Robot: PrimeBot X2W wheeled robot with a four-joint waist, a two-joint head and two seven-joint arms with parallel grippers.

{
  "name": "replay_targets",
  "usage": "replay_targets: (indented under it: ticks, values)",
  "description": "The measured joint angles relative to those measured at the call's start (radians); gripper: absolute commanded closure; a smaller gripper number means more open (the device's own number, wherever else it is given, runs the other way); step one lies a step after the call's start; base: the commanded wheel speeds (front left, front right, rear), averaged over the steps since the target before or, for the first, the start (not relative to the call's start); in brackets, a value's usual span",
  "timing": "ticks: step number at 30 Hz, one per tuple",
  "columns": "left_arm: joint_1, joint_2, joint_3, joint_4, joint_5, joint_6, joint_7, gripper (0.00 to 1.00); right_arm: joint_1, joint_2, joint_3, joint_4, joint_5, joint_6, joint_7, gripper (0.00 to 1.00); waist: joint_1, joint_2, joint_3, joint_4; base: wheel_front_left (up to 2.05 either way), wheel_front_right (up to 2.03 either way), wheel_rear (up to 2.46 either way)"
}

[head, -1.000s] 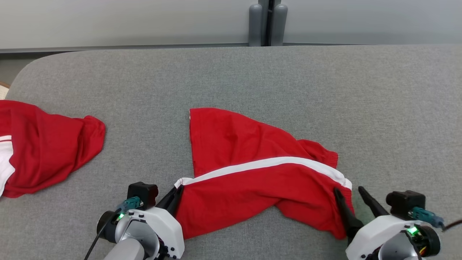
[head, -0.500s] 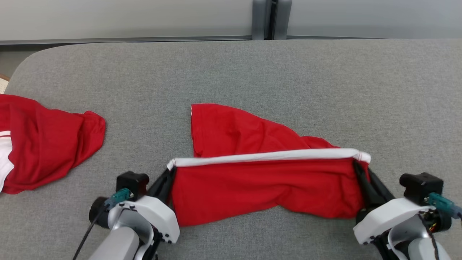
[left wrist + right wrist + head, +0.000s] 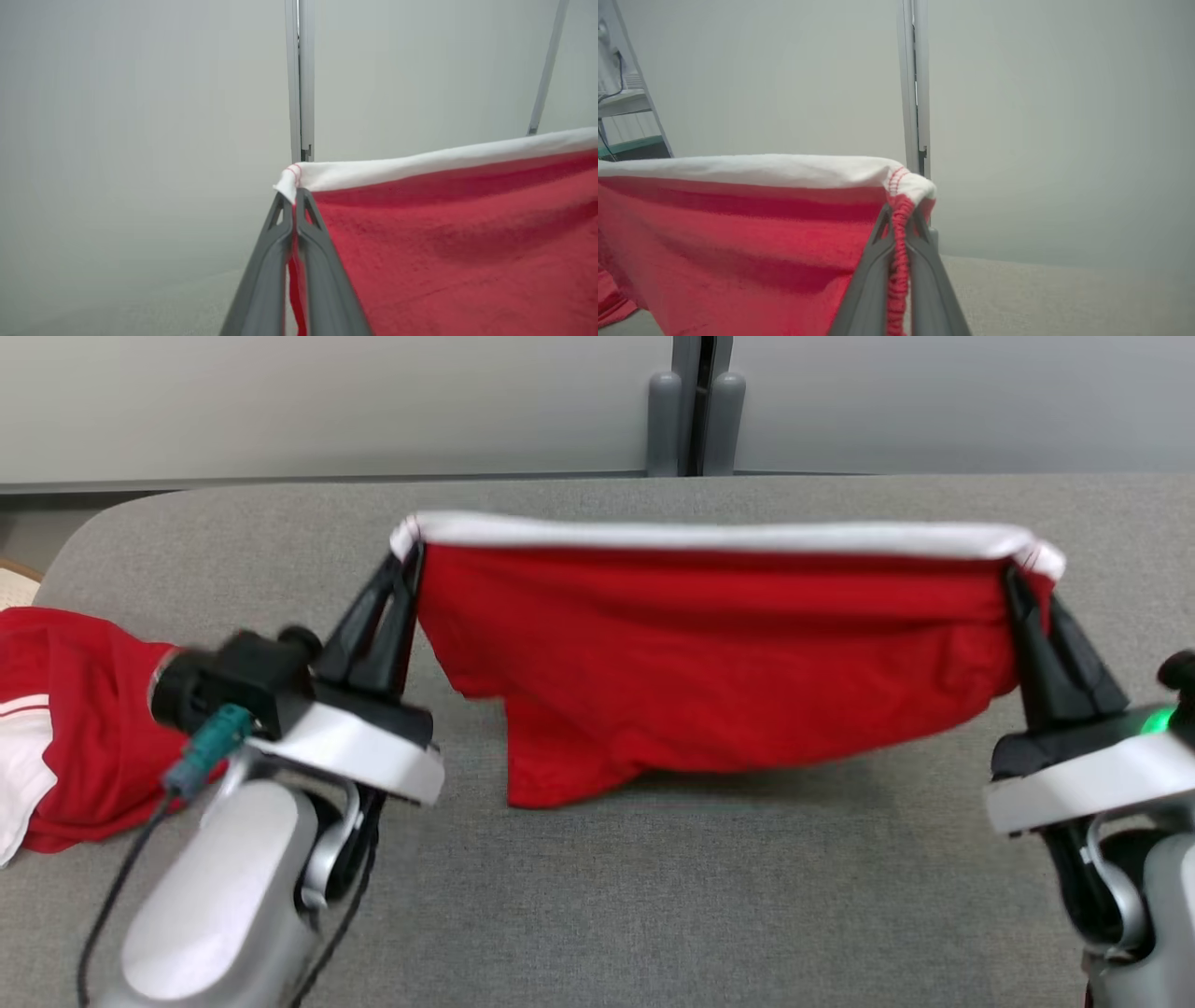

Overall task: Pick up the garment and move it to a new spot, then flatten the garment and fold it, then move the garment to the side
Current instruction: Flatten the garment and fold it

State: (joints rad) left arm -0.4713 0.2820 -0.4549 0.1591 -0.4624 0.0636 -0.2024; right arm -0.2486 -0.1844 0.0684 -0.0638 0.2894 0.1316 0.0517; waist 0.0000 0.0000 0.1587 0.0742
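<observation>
Head view: the left gripper (image 3: 408, 558) is closed tight on one top corner of the garment (image 3: 709, 653), its two dark fingers pressed together with cloth pinched between them. The right gripper (image 3: 1016, 574) is closed the same way on the opposite top corner. Between them the white band (image 3: 709, 535) along the garment's upper edge is pulled into a nearly straight line, and the red cloth hangs below it like a curtain. The garment is held above the middle of the grey surface (image 3: 747, 896), its band towards the far edge. Its lowest corner droops on the left side, and whether that corner touches the surface cannot be told.

In the left wrist view the fingers meet just below the band's stitched end, with a strip of red cloth running down between them. In the right wrist view a gathered red seam runs down between the closed fingers.

Counted: two grippers, both gripping, and two red garments with white trim. One is held up; the second garment (image 3: 84, 728) lies crumpled at the surface's left edge, well apart from the first
</observation>
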Motion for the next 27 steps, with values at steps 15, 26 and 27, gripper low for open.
replay_targets:
  ticks: [15, 26, 27]
  values:
    - [-0.175, 0.02, 0.019, -0.149, -0.002, 0.015, 0.127, 1.0, -0.091, -0.015, -0.036, -0.095, 0.02, 0.0, 0.064, 1.0, 0.0, 0.0, -0.045, -0.018, 0.0, 0.0, 0.0]
    - [-0.459, -0.043, 0.026, 0.142, -0.032, -0.072, 0.092, 1.0, -0.367, -0.027, -0.009, 0.06, 0.081, 0.0, 0.052, 1.0, 0.0, 0.0, 0.04, -0.021, 0.0, 0.0, 0.0]
    - [-0.498, -0.05, 0.027, 0.177, -0.031, -0.081, 0.078, 1.0, -0.41, -0.029, -0.001, 0.087, 0.084, 0.0, 0.046, 1.0, 0.0, 0.0, 0.051, -0.021, 0.0, 0.0, 0.0]
